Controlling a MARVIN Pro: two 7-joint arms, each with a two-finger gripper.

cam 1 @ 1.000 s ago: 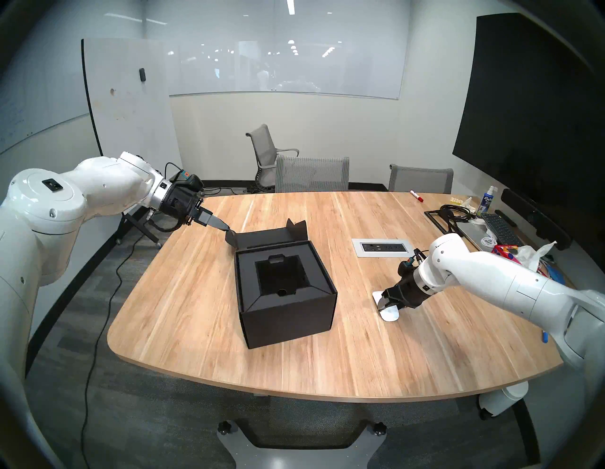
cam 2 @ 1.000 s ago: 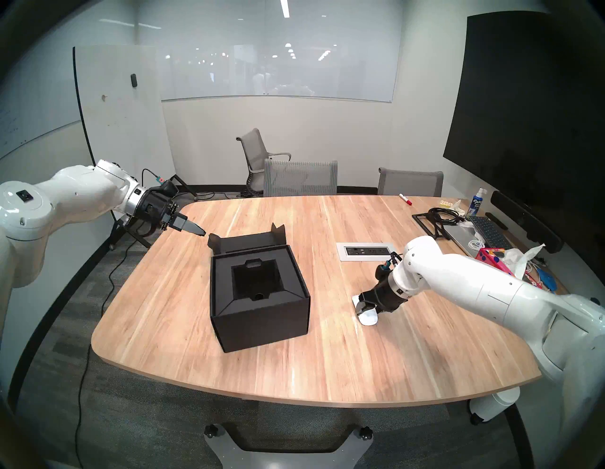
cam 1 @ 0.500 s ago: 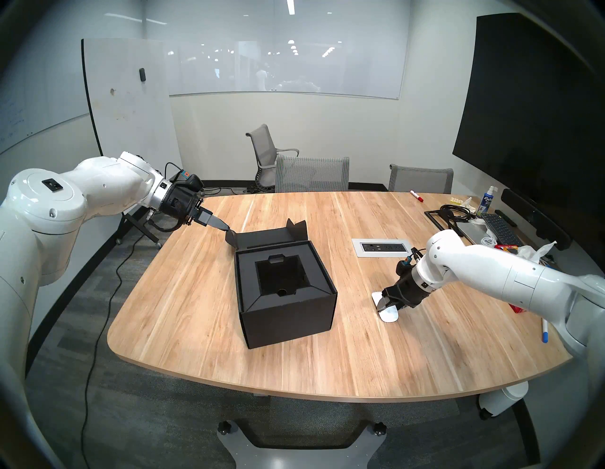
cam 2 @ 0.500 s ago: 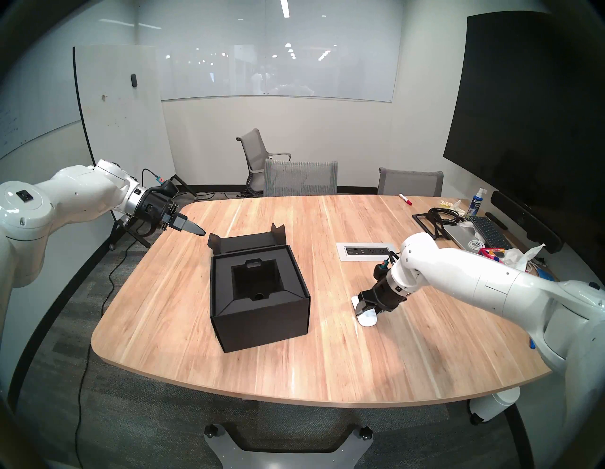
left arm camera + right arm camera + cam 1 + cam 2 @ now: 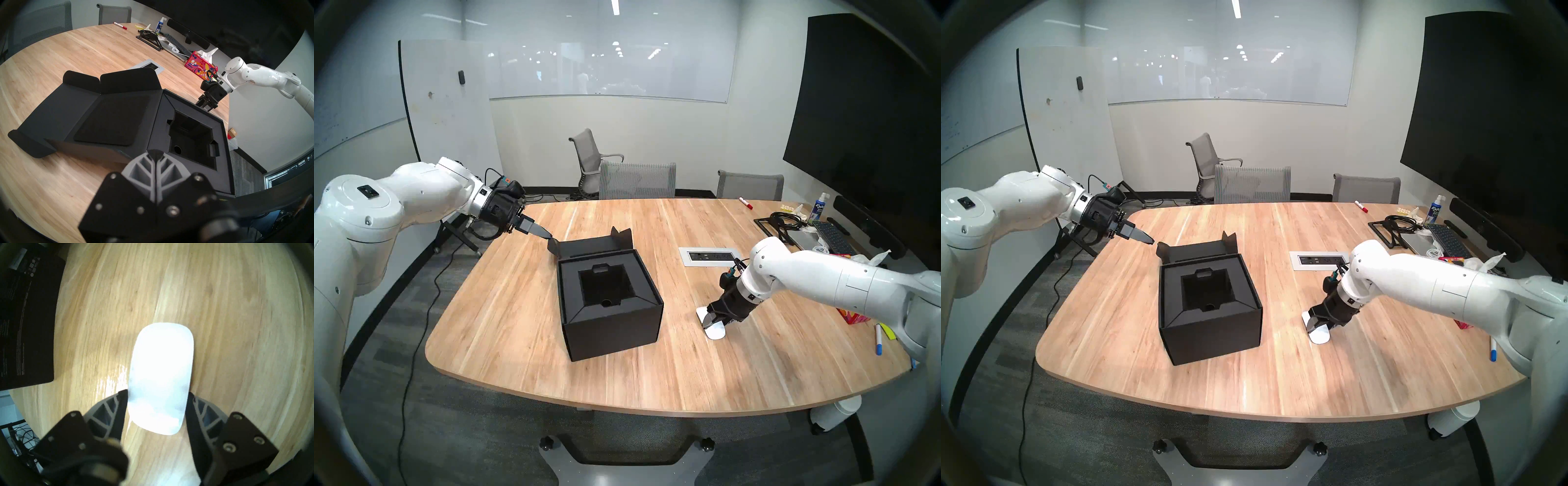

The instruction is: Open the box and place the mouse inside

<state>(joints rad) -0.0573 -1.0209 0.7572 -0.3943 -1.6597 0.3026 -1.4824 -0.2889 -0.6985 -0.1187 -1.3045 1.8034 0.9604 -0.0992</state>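
Two arms in view over the wooden bench (image 5: 653,373). Box (image 5: 612,325) sits mid-bench, black, lid (image 5: 105,118) folded back flat behind it, black recessed insert (image 5: 605,288) exposed and nothing in it. Left end effector (image 5: 548,235) has fingers pressed together, nothing between them; tip sits right at the lid's left side flap (image 5: 553,247), can't tell if touching. In left wrist view the fingertips (image 5: 155,153) meet with no gap.

Right end effector (image 5: 716,321) points steeply down over the mouse (image 5: 716,331), which is to the right of the box, well apart from it. Mouse white, smooth, low oval. Right wrist view: both fingers (image 5: 122,405) flank the mouse (image 5: 161,375) near its rear end, pads against its sides, so jaws half-wide and gripping the mouse. The mouse is not off the bench yet.

Far right of bench: red tissue box (image 5: 200,66), keyboard (image 5: 831,236), spray bottle (image 5: 819,207), red marker (image 5: 745,203).
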